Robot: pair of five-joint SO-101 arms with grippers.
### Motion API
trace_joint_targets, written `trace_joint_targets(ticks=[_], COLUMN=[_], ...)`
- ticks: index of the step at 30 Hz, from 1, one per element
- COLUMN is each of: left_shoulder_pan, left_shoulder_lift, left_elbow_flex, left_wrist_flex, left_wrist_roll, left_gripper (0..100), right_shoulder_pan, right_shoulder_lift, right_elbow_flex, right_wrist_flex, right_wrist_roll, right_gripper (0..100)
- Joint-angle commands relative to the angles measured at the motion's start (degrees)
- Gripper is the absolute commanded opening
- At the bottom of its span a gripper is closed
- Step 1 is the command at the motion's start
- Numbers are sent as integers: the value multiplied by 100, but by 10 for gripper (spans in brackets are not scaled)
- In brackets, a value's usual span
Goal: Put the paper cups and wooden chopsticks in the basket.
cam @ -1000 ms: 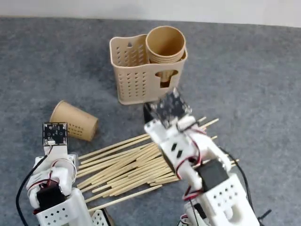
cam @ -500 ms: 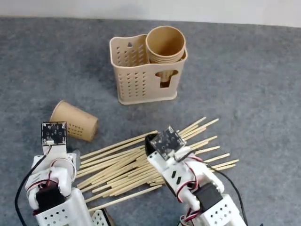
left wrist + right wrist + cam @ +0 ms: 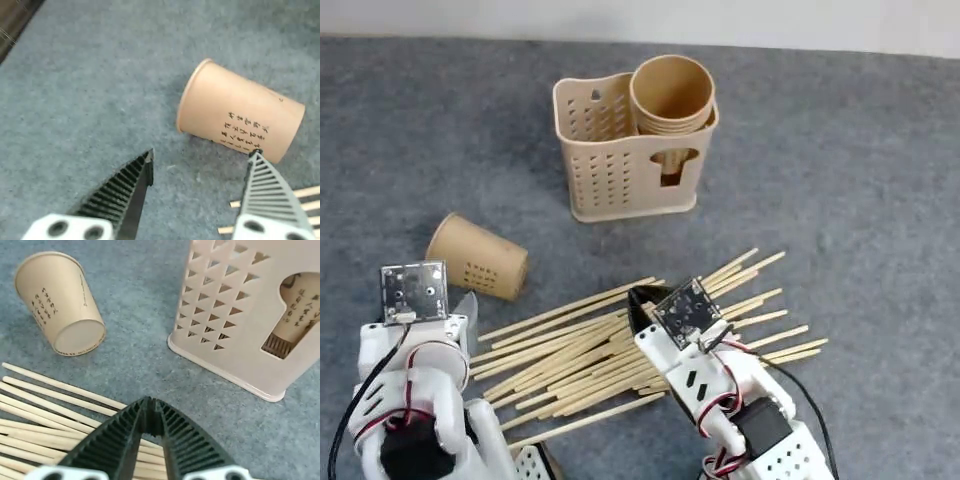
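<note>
Grey, felt-like matting covers the table [image 3: 860, 180]. All positions below are given relative to the basket [image 3: 610, 170], which stands upright toward the far side of the mat.

Cups: a nested stack of paper cups [image 3: 672, 92] sits upright in one compartment of the basket, its rim above the basket wall. One loose cup [image 3: 478, 257] lies on its side on the mat, in front of the basket, toward the left arm's side and apart from it. Log that one as outstanding.

Chopsticks: the pile of wooden chopsticks [image 3: 570, 350] lies fanned out on the mat in front of the basket, farther from it than the loose cup. As far as the high view lets you see, no chopstick stands in the basket.

Left gripper [image 3: 202, 154]: jaws spread wide with nothing between them. It is on the side of the loose cup facing away from the basket. In the wrist view one fingertip overlaps the cup's wall, and you cannot tell whether they touch.

Right gripper [image 3: 151, 407]: fingers pressed together, holding nothing. It sits low over the basket-side edge of the chopstick pile and points toward the basket.

Judgement: you are partway through. The stacked cups are in, while one cup and the whole pile of chopsticks remain. The step in hand looks like the left arm lining up on the loose cup.
</note>
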Motion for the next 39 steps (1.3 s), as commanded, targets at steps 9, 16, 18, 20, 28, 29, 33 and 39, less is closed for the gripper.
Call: trace_joint_targets(ticks=[9,16,18,20,28,29,33,39], left_shoulder_pan=[-374,-198,-84,4,119,145,251,259], left_shoulder_lift=[655,3371,4215,5033,7697,7943,8840,9921], left_elbow_flex=[-884,-2360,-2765,-3169,-4725,-4857,-5411,-6246], left_wrist_flex=[-9,-9,18,18,26,26,26,53], left_wrist_roll=[18,9,9,9,9,9,9,9], left_gripper=[292,292,292,292,292,292,292,290], right_shoulder_pan=[-66,-66,-66,-66,-66,-66,-66,-66], right_shoulder_lift=[101,101,101,92,92,92,92,92], right_elbow_flex=[-84,-75,-75,-75,-75,-66,-66,-66], right_wrist_flex=[13,13,13,13,4,4,4,4], right_wrist_roll=[-70,-70,-70,-70,-70,-70,-70,-70], right_gripper=[16,16,16,16,16,16,16,16])
